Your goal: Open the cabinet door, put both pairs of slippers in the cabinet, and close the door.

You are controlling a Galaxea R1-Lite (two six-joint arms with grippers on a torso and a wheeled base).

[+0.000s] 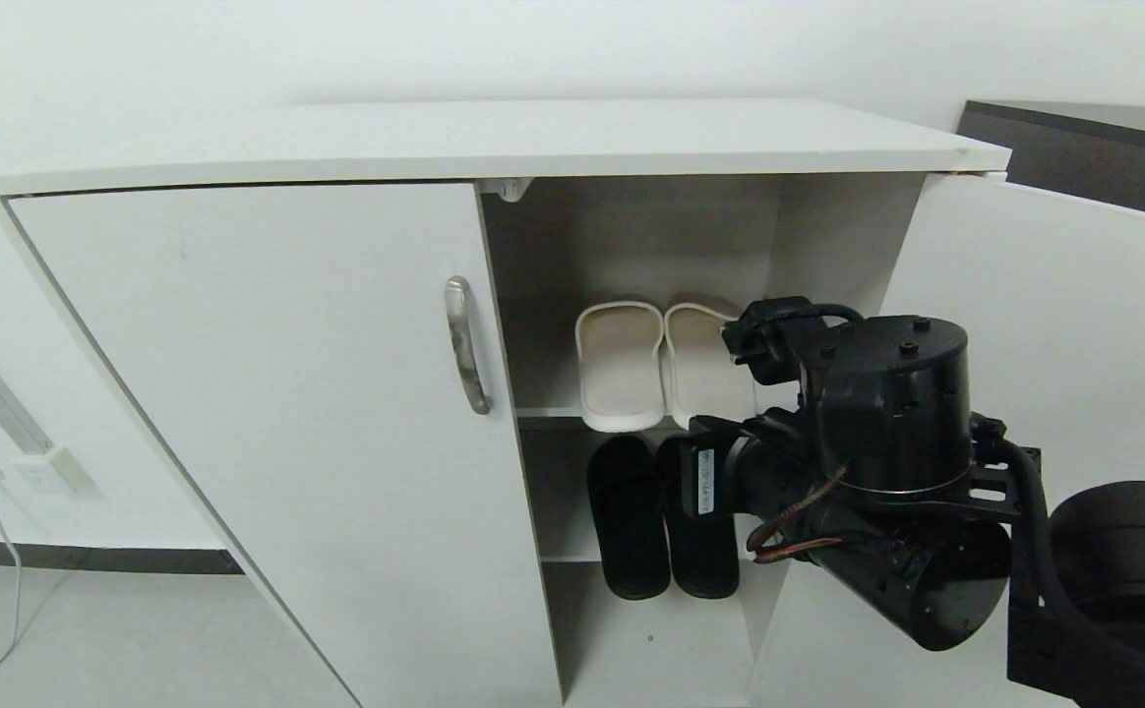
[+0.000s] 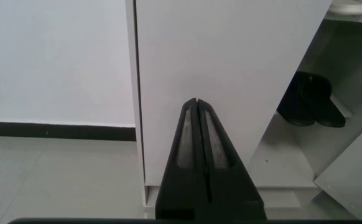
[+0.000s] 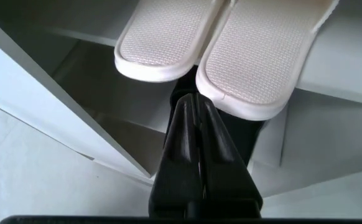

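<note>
End effectors, two, both closed on nothing: right end effector just before the open compartment, under the white soles; left end effector facing the shut left door. Cabinet, white, two doors: the left with one metal handle, the right door swung open. Slippers, two pairs, inside: white pair overhanging the upper shelf, black pair on the shelf below.

Matt white cabinet, metal handle
</note>
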